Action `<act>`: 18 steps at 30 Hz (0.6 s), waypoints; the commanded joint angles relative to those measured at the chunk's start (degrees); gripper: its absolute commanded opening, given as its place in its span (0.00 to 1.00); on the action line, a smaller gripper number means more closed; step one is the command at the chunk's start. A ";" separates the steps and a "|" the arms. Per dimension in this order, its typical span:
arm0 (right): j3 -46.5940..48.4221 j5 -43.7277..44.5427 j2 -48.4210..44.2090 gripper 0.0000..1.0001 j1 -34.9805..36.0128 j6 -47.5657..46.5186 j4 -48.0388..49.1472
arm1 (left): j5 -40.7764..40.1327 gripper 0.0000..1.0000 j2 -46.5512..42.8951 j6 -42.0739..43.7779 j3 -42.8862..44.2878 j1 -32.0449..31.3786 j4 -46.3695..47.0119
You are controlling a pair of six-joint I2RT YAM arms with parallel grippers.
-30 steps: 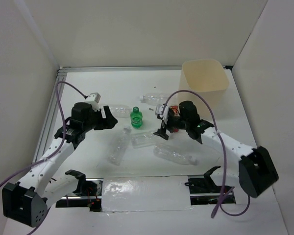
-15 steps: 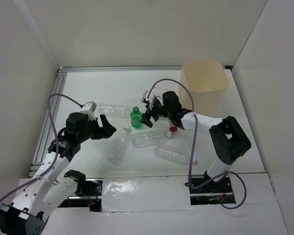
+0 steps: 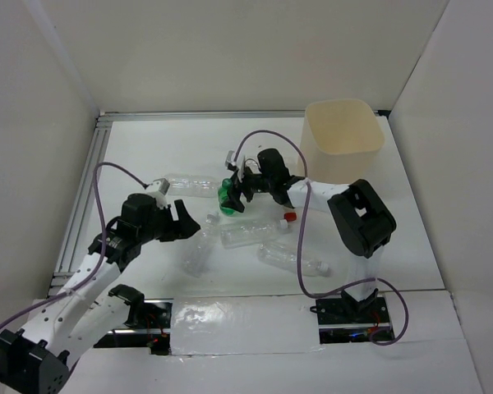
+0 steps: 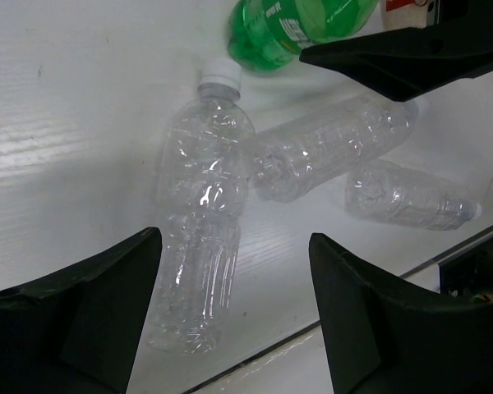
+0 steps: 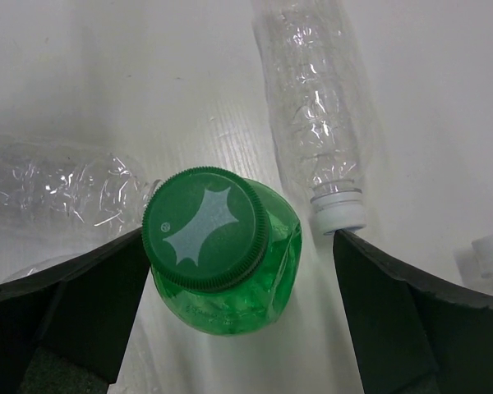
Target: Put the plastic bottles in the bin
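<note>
The green bottle (image 5: pixel 222 271) stands upright between the open fingers of my right gripper (image 5: pixel 241 238); its cap touches the left finger and the right finger is apart. In the top view my right gripper (image 3: pixel 235 189) is at the green bottle (image 3: pixel 228 199). My left gripper (image 3: pixel 189 220) is open and empty, over a clear bottle (image 4: pixel 199 238) lying on the table, which also shows in the top view (image 3: pixel 198 247). More clear bottles (image 3: pixel 246 234) (image 3: pixel 292 260) (image 3: pixel 189 184) lie around. A red cap (image 3: pixel 289 217) shows mid-table. The cream bin (image 3: pixel 343 139) stands at the back right.
White walls enclose the table. A metal rail (image 3: pixel 82 197) runs along the left edge. In the right wrist view a clear bottle with a white cap (image 5: pixel 312 107) lies just beyond the green one. Purple cables loop above both arms.
My right gripper has swung left from the middle of the table to the green bottle, which still stands upright. My left gripper has moved down and towards the clear bottle.
</note>
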 commanded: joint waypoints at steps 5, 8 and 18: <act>4.43 -7.06 1.98 0.60 1.07 -3.35 0.70 | -3.78 0.85 3.99 -2.33 -1.43 -5.67 2.77; 6.88 -9.87 0.76 0.40 0.02 -5.53 -2.89 | -6.58 0.85 5.66 -2.33 -1.43 -8.30 2.77; 32.71 -16.83 -9.61 0.25 -6.74 0.15 -27.77 | -15.47 0.99 8.13 -1.10 0.24 -11.83 2.77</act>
